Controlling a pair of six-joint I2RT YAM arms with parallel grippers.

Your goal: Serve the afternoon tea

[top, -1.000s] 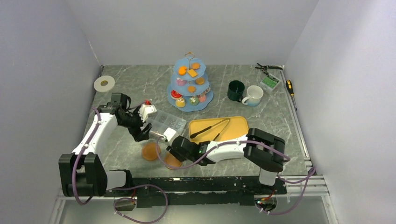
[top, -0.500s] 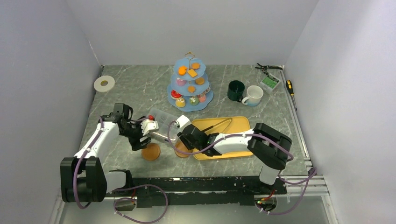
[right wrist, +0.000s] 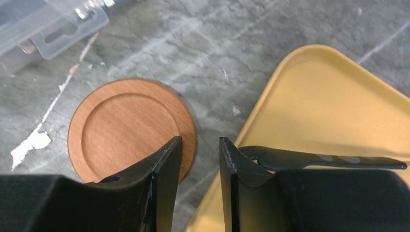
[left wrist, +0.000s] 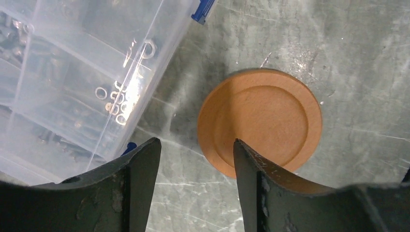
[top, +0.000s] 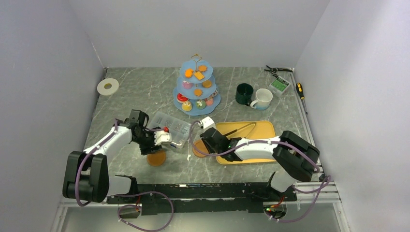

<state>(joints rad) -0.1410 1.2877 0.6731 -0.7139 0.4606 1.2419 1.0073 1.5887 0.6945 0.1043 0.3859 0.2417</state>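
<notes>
Left tool (left wrist: 195,145): two dark, scuffed fingers spread apart, table and a coaster's edge between them; lower left of centre in the top view.
Right tool (right wrist: 199,141): black fingers set close, a narrow slit between them, nothing pinched; near the middle of the top view.
Table (top: 140,92): grey-green marbled slab with pale veins and white scratches.
Left-hand coaster (left wrist: 261,123): round orange-brown wooden disc with a raised rim and a shallow sunken centre, lying flat; one finger of the left tool overlaps its near edge in the wrist view.
Right-hand coaster (right wrist: 130,128): same turned-wood shape, flat, just beside the tray's corner with a strip of table between.
Tray (right wrist: 338,106): smooth mustard-yellow, rounded corner, low lip.
Tongs (right wrist: 329,160): black and slim, lying in the tray.
Box (left wrist: 72,72): clear plastic with compartments holding small metal rings and dark hardware; blue latches.
Stand (top: 196,112): three light-blue tiers under a gold loop, upper centre of the top view, well apart from both tools; small colourful treats (top: 188,73) sit on every tier.
Mugs: dark-green mug (top: 244,93) and white mug (top: 263,98), side by side to the right of the stand.
Views: only the top camera shows the stand and mugs; only the wrist cameras show the coasters' turned profile and the box contents.
</notes>
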